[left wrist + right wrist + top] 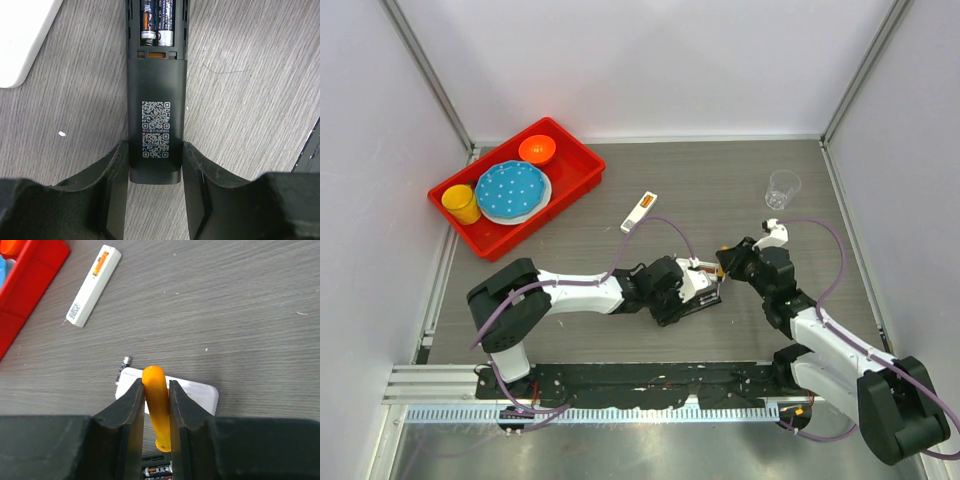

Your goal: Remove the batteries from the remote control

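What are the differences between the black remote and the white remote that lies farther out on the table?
Colour: the black remote is dark with a QR label; the white remote is pale. Grip: the left gripper clamps the black remote, while the white remote lies free on the table. Contents: the black remote's open bay shows two dark batteries; the white remote's window shows orange. Both are long slim bars.

Batteries point(157, 20) in remote point(156, 100) on table point(250, 110)
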You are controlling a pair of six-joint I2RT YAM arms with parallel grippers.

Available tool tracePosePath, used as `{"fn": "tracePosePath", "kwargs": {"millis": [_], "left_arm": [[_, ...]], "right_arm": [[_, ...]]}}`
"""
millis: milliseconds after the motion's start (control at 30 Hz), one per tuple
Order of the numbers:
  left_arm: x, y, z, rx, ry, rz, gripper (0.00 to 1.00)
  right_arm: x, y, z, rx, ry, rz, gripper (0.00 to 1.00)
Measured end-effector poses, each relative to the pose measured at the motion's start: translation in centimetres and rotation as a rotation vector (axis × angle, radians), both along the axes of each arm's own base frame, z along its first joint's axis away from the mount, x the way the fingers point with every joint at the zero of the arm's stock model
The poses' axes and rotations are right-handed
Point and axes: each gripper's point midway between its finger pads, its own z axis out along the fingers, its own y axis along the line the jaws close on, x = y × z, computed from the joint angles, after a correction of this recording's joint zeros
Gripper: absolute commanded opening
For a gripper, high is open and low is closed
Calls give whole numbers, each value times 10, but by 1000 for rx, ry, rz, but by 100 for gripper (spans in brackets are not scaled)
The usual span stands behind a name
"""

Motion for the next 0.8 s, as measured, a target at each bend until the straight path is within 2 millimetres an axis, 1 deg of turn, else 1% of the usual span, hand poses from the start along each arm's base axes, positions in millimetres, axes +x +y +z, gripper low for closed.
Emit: {"fn": "tracePosePath", "kwargs": {"millis": [200,667,800], "left_arm": [[0,0,0,0,2,3,0],[0,1,0,3,4,5,0],[3,-6,0,-8,6,13,0]], "right_arm": [[1,6,16,45,-46,23,1],[0,11,19,71,-46,40,1],[-11,33,28,191,-16,114,1]]}}
